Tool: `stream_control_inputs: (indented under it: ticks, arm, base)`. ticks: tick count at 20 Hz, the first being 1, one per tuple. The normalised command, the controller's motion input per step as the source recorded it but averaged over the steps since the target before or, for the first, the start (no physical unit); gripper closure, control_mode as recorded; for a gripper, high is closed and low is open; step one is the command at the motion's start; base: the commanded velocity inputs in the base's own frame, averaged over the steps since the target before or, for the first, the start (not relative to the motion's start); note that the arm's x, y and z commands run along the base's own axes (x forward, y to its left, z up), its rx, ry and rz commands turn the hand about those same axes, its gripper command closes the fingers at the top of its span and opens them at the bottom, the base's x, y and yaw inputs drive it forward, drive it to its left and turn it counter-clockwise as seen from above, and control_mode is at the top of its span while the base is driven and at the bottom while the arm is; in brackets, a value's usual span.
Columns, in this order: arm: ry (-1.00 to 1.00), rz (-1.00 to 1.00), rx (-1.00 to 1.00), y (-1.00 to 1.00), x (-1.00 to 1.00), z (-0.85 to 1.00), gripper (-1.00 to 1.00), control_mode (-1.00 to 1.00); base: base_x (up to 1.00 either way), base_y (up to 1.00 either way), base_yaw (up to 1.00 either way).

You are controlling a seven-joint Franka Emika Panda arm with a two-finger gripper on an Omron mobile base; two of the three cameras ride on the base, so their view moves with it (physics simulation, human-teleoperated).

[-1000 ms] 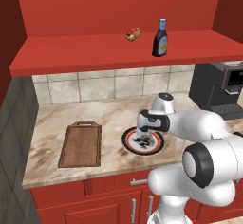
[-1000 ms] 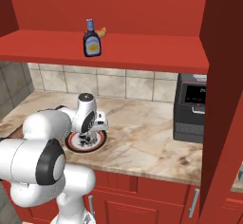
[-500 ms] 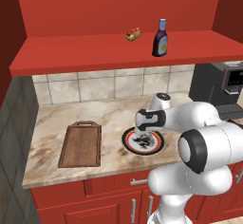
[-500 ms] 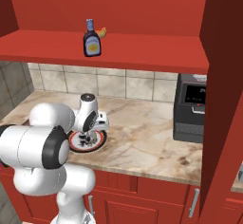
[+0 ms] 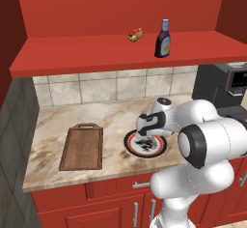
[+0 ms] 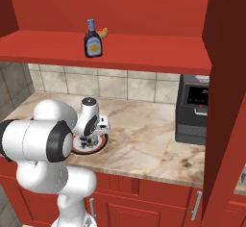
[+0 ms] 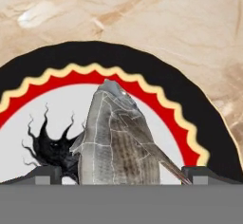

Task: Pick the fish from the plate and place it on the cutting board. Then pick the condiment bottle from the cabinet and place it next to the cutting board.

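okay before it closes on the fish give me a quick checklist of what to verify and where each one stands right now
1. Gripper open: ok, tips stand wide apart.
2. Fish lies between the fingertips: ok in the hand view.
3. Fish still on the plate: ok.
4. Fingertips low enough to pinch the fish: cannot tell.
5. Cutting board bare for the drop: ok.
6. Condiment bottle upright on the cabinet shelf: ok.

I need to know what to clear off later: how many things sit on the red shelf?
2: a bottle toward the right, and a small hot dog just left of it. Nothing else shows there.
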Motion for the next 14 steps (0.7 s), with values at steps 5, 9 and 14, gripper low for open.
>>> stream_control_inputs:
  ticks: [5,9,14]
  arm:
    - [0.0,0.0,0.0,0.02,0.05,-0.13,-1.0,-1.0]
    - [0.0,0.0,0.0,0.03,0.06,-0.19,1.0,-1.0]
    - [0.0,0.0,0.0,0.0,0.02,-0.13,1.0,-1.0]
  base:
    - [0.0,0.0,0.0]
    - [0.0,0.0,0.0]
    - [0.0,0.0,0.0]
